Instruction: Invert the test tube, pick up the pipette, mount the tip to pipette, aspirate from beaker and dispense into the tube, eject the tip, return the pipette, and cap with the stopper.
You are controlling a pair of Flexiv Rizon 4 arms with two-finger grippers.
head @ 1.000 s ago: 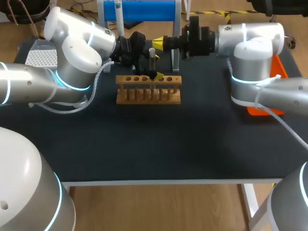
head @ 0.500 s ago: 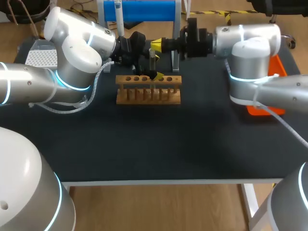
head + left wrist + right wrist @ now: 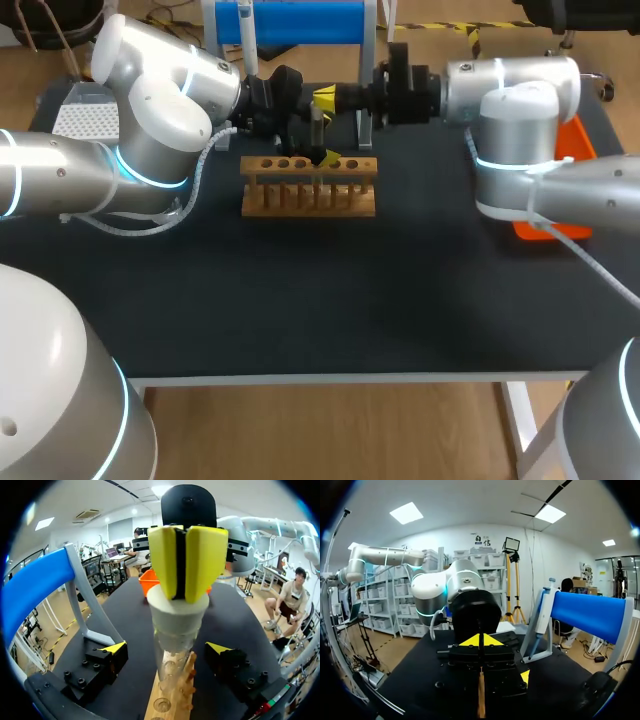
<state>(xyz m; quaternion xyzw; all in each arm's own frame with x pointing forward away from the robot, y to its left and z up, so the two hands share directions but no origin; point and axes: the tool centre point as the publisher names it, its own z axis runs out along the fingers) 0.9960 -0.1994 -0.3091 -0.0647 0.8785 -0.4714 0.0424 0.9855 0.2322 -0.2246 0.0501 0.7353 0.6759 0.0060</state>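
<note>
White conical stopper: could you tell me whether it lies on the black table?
No, the white conical stopper sits in the mouth of the clear glass test tube.

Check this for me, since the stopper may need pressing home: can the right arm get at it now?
Probably yes. The right hand, fingers together, sits right over the top of the stopper in the test tube, with nothing between them. The left hand is open, its fingers clear at either side.
</note>
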